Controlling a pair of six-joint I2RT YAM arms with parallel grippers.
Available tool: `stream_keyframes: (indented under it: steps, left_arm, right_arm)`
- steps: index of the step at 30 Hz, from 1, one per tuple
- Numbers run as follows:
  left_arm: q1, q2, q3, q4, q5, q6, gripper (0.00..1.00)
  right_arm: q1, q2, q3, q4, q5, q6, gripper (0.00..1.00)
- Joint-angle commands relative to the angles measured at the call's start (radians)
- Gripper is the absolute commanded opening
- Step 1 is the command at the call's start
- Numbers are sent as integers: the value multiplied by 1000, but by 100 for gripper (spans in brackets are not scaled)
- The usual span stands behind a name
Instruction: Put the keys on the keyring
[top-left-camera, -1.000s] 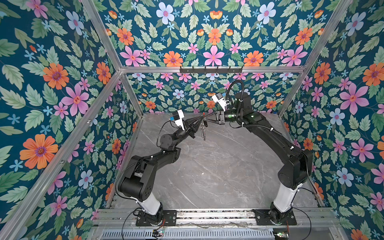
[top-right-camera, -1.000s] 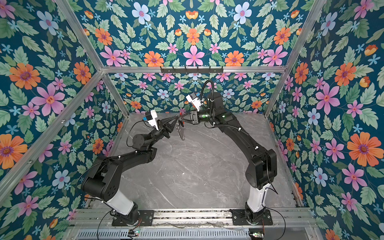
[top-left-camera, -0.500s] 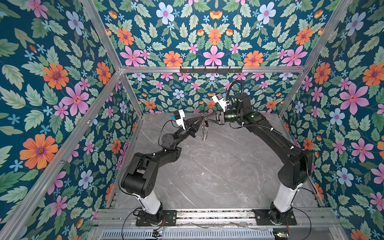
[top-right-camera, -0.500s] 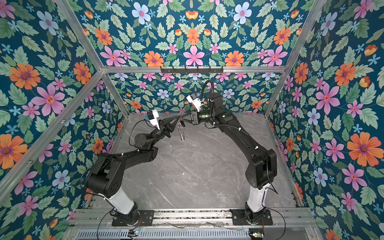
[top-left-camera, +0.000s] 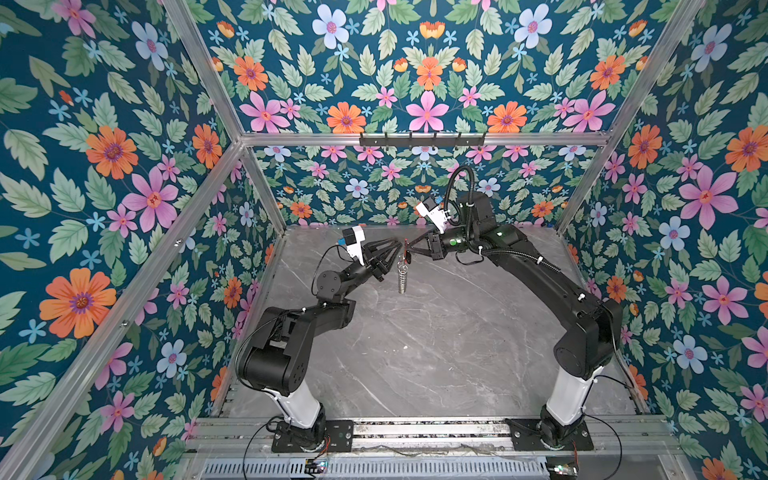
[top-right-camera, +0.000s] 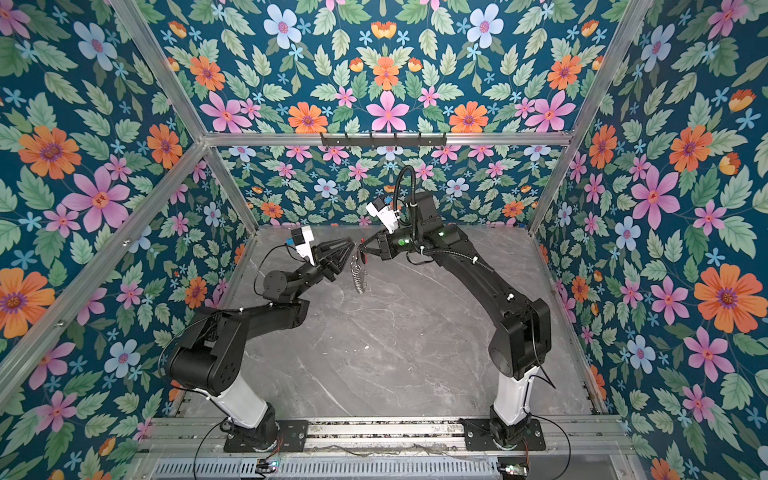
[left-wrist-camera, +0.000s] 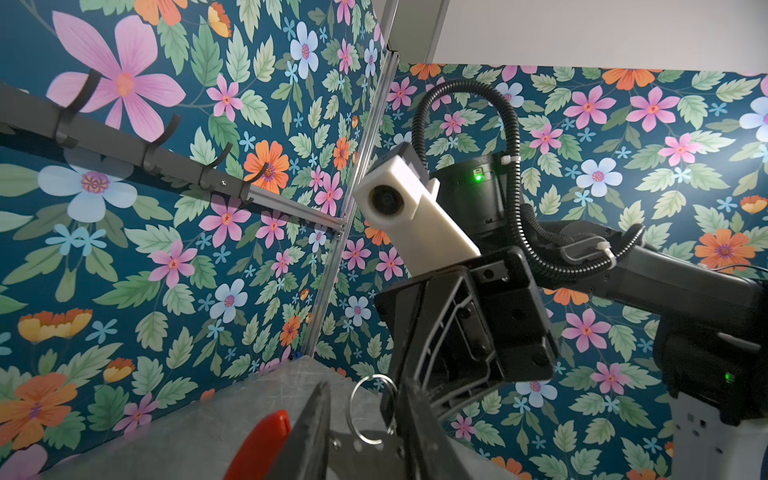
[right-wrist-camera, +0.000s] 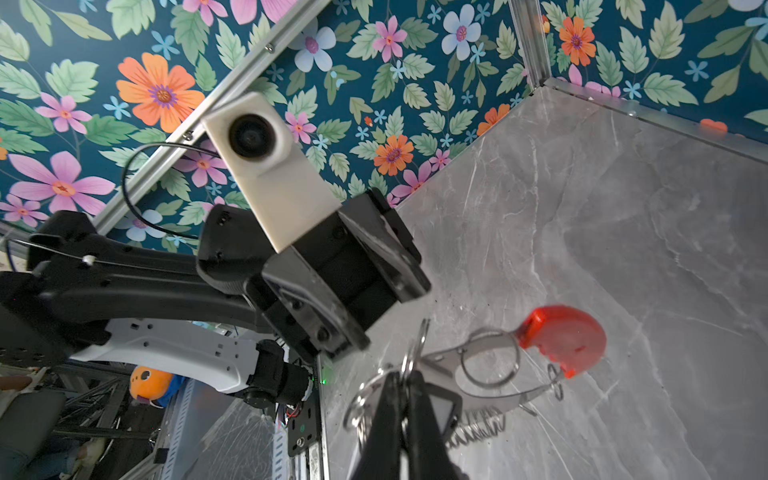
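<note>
Worktop (top-left-camera: 415, 353): grey, like stone. Both arms are lifted over its back edge, near the middle.
Left gripper (left-wrist-camera: 365, 388): spread a little. A silver ring (left-wrist-camera: 371, 409) sits in the gap. I cannot tell if the fingers touch it.
Right gripper (right-wrist-camera: 405, 376): pressed together, pinching the thin ring end of the key.
Key (right-wrist-camera: 446, 409): small and black, up in the air, just beside the tips of the right gripper.
Keyring (right-wrist-camera: 490, 397): flat and grey, up in the air between the two grippers, over the back of the worktop. In both top views the keyring (top-left-camera: 402, 272) hangs down thin, edge on.
Red piece (right-wrist-camera: 561, 336): on the end of the keyring away from the right gripper.
Small loops (right-wrist-camera: 478, 428): dangle under the keyring.
Is the key on the keyring: I cannot tell.
</note>
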Motion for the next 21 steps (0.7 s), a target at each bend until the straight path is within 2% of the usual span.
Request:
stream_keyframes:
  steps: [1,3,5,7,10,13,21]
  left_arm:
    - [32,-47,2,-15,116,87,28]
    - [41,-95,17,-181,198,209,27]
    - [40,-155,67,-502,261,418,27]
    - [37,-204,154,-929,283,699,27]
    - [36,-224,267,-1318,301,997,26]
    - [37,-216,340,-1481,307,1114,26]
    - [60,-171,471,-1655,311,1221,26]
  right_arm:
    - [4,5,14,-39,32,-75,0]
    - [7,3,17,-52,37,-90,0]
    - [9,4,17,-62,37,-103,0]
    - [13,2,17,-71,36,-117,0]
    - [18,-1,16,-80,31,-132,0]
    - [22,-4,11,-87,26,-142,0]
    - [30,-17,5,-104,26,-169,0]
